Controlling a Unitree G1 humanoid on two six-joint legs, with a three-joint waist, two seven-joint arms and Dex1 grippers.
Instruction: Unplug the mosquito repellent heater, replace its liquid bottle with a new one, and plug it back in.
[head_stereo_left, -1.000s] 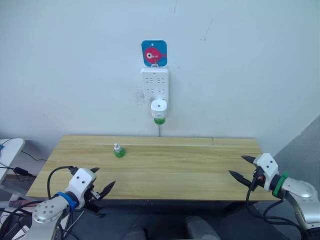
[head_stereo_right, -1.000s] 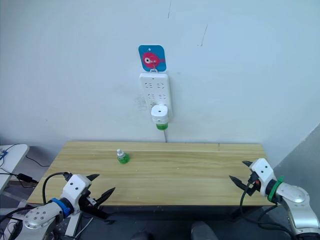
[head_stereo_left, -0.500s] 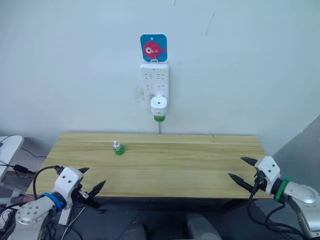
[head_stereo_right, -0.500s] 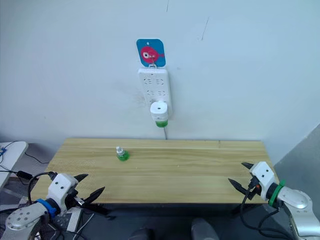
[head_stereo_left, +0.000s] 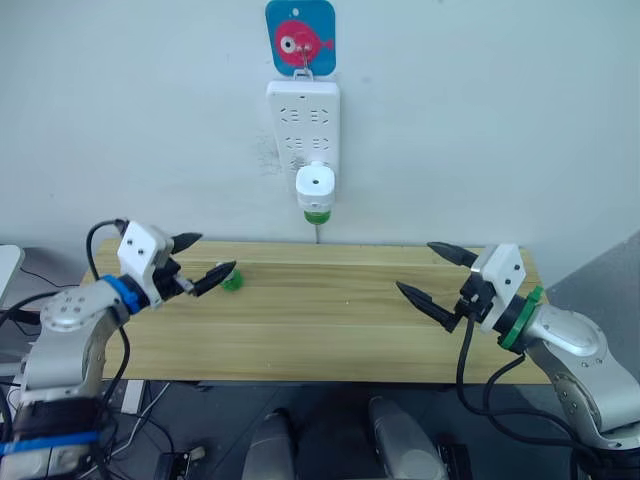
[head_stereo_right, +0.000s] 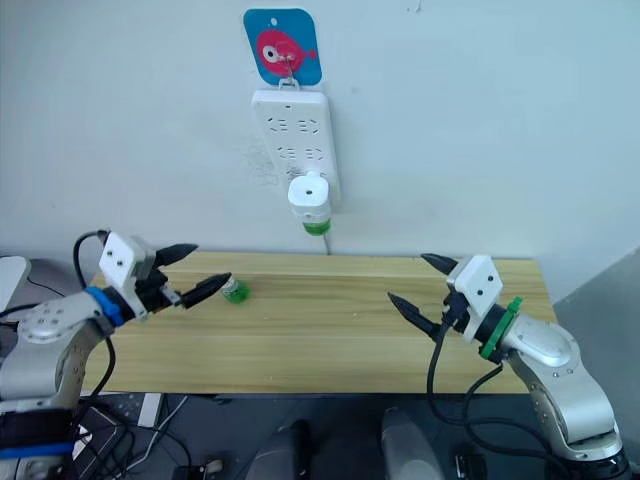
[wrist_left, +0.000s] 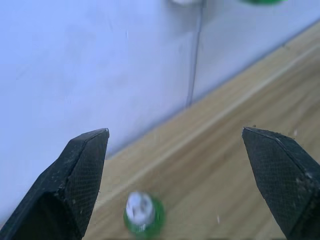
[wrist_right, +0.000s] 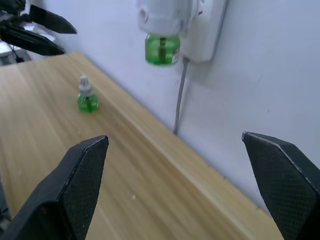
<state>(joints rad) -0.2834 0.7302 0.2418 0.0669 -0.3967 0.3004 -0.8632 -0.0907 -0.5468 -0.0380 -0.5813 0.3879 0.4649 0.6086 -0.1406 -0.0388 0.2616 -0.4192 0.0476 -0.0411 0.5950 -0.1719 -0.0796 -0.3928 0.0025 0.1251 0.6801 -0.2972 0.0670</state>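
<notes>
The white mosquito repellent heater (head_stereo_left: 314, 184) is plugged into the bottom of a wall power strip (head_stereo_left: 303, 120), with a green liquid bottle (head_stereo_left: 316, 214) screwed in under it. A second small green bottle (head_stereo_right: 235, 291) with a white cap stands upright on the wooden table (head_stereo_left: 330, 325) at the back left. My left gripper (head_stereo_left: 216, 253) hovers open just left of that bottle, nothing between its fingers. My right gripper (head_stereo_left: 415, 266) hangs open over the table's right half, pointing toward the wall. The right wrist view shows the heater (wrist_right: 161, 14) and the table bottle (wrist_right: 87, 96).
A blue card with a pink fish (head_stereo_left: 299, 34) hangs above the power strip. A thin cable (head_stereo_left: 318, 234) drops from the strip to behind the table. The table's back edge meets the white wall.
Both arms have risen higher above the table. The left gripper now sits beside the table bottle; the right has moved inward. The camera has also shifted.
</notes>
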